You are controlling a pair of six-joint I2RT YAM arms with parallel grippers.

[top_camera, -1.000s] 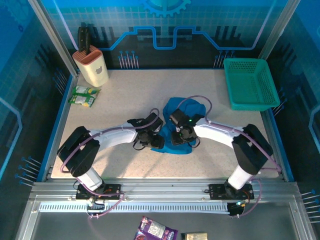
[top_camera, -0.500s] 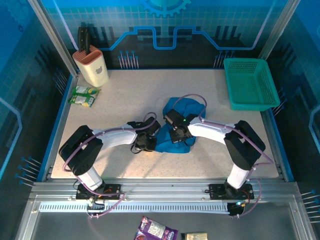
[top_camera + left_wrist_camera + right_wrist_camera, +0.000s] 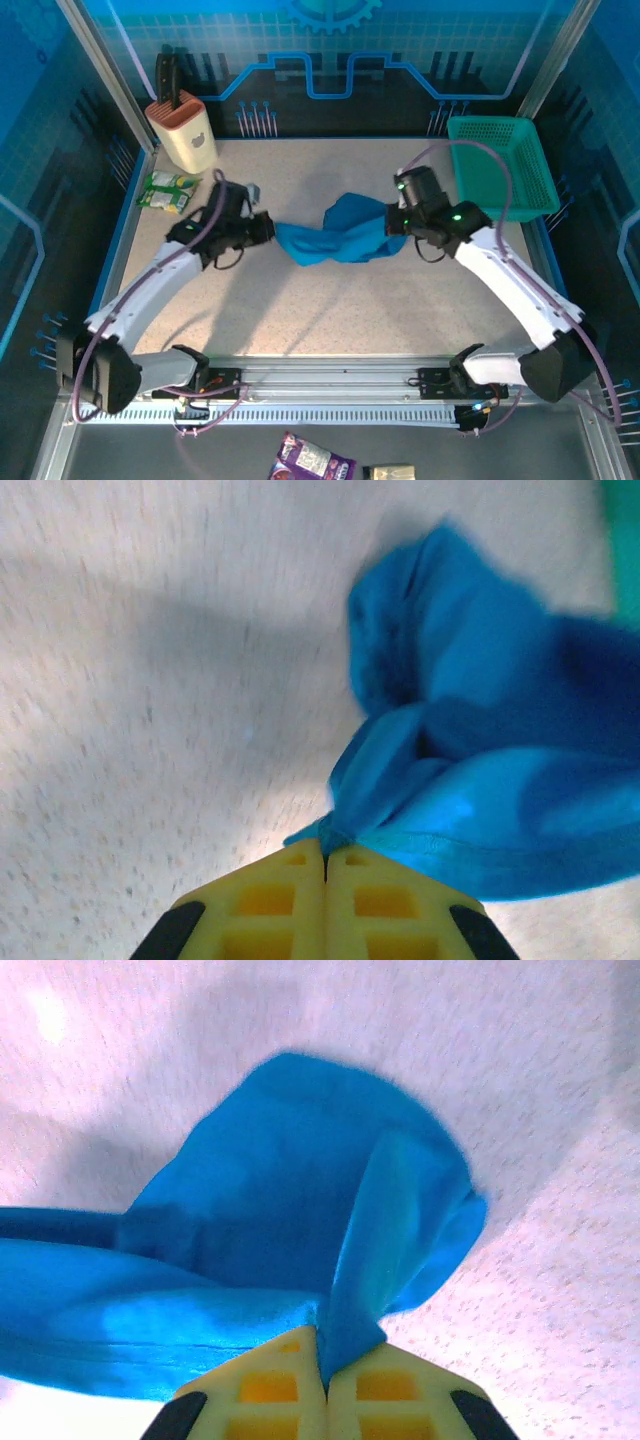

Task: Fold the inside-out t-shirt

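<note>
The inside-out t-shirt [image 3: 335,237] is a plain blue cloth, bunched and stretched above the table's middle between both grippers. My left gripper [image 3: 272,230] is shut on its left end; in the left wrist view the yellow fingers [image 3: 270,905] pinch a hem of the t-shirt [image 3: 480,780]. My right gripper [image 3: 392,222] is shut on the right end; the right wrist view has a fold of the t-shirt [image 3: 290,1210] clamped between its yellow fingers [image 3: 400,1390]. The cloth sags in the middle.
A teal mesh basket [image 3: 500,170] stands at the back right, close behind the right arm. A knife block [image 3: 182,130] and a green packet [image 3: 168,192] sit at the back left. Blue rails edge the table [image 3: 300,330].
Both grippers closed on the t-shirt low near the table's middle, then rose and drew apart, left going left and right going right, stretching the cloth between them.
</note>
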